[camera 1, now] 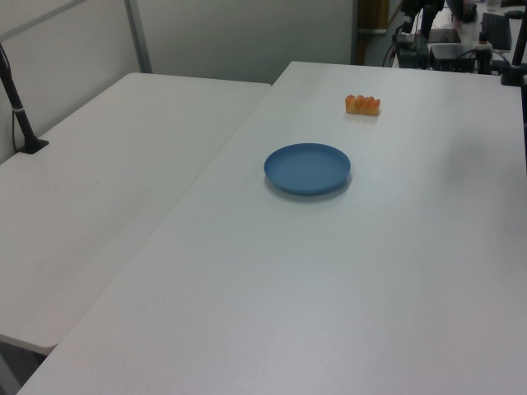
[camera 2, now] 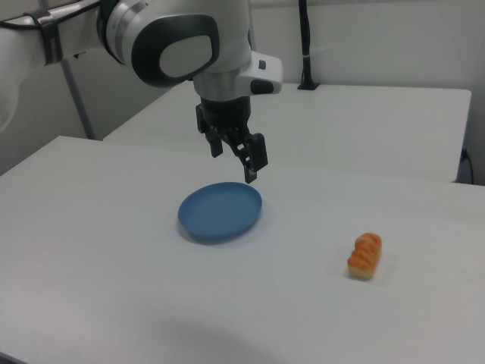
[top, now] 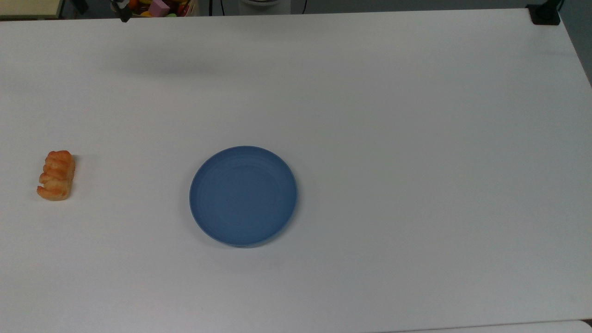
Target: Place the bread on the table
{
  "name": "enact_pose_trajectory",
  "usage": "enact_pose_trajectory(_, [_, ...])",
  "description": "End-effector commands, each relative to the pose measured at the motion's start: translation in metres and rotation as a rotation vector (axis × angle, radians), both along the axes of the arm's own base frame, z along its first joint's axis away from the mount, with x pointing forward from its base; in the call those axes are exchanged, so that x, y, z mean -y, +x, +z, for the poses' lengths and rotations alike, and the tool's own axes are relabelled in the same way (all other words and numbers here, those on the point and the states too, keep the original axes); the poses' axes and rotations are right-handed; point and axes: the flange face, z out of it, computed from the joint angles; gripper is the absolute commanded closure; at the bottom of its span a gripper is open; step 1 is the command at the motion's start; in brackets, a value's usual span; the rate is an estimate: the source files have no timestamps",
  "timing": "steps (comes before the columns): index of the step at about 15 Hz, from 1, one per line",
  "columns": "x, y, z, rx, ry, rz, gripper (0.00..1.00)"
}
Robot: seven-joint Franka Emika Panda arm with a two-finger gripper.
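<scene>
In the top view, the bread [top: 56, 175] lies on the table [top: 393, 138] close to the top view's left edge, with its long side running up and down the picture. The blue plate [top: 243, 195] sits well apart from it toward the middle of the table, and nothing lies on the plate. A box of coloured toys [top: 157, 6] shows beyond the table's far edge at the top, and a black clamp [top: 545, 14] sits at the top view's right far corner.

In the left view, the bread [camera 1: 362, 104] rests on the table [camera 1: 329, 288] beyond the plate [camera 1: 307, 169], toward the far end. A second white table [camera 1: 99, 189] stands against the first on the left view's left, with a black post [camera 1: 18, 107] fixed at its edge.

In the right view, the arm [camera 2: 174, 42] reaches in from the right view's upper left, and the gripper [camera 2: 239, 155] hangs in the air above the table [camera 2: 114, 265], in line with the far rim of the plate [camera 2: 220, 211]. Its fingers are spread apart and hold nothing. The bread [camera 2: 365, 255] lies flat on the table, well apart from the plate on the right view's right, clear of the gripper.
</scene>
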Motion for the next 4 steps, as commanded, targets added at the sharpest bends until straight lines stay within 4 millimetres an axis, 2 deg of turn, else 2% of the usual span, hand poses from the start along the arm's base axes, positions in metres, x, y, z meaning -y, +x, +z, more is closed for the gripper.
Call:
enact_pose_trajectory(1, [-0.0067, -0.0089, 0.0011, -0.017, -0.005, 0.004, 0.0])
enact_pose_trajectory(4, [-0.0092, -0.008, -0.0008, -0.024, -0.003, 0.003, 0.0])
